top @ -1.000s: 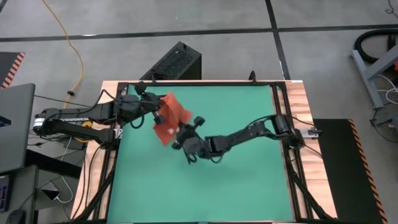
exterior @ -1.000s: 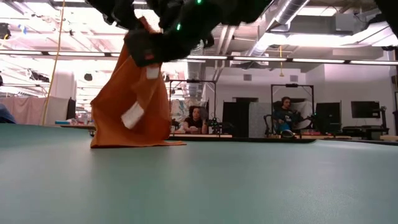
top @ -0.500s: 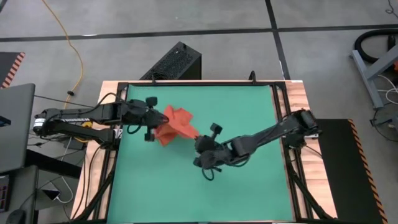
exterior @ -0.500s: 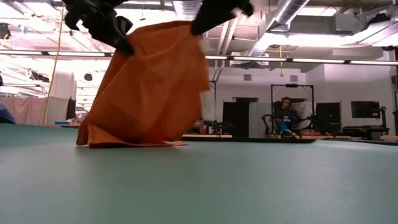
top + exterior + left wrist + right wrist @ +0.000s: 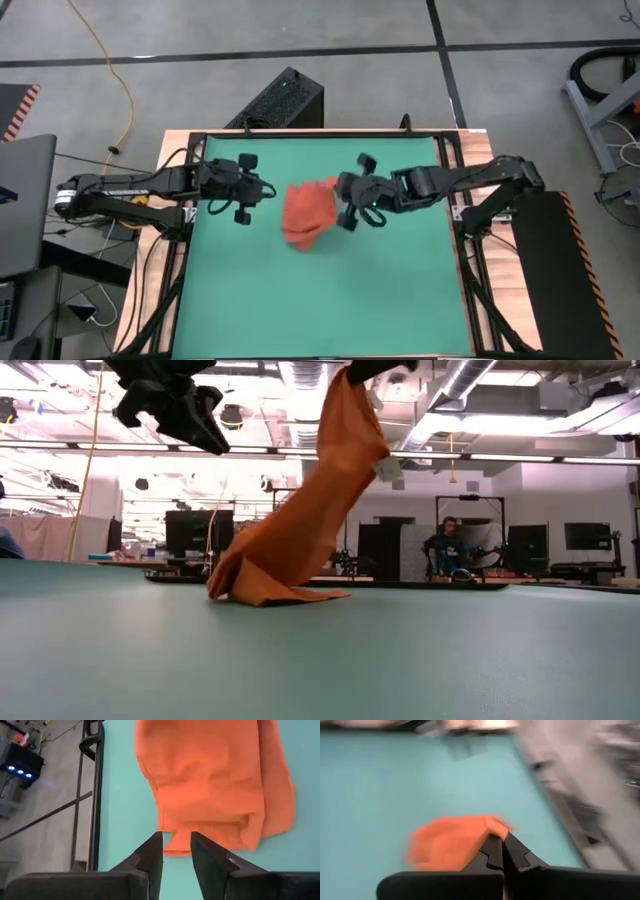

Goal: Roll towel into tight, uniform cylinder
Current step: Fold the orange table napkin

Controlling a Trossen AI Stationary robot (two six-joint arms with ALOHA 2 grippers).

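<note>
Since a second ago my left gripper (image 5: 262, 189) has let go, fingers parted; my right gripper (image 5: 347, 192) pinches the thin orange-red cloth towel (image 5: 307, 212), lifting it above the green mat (image 5: 400, 290).

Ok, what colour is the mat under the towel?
Green; the mat shows best in the high view, under the towel.
</note>
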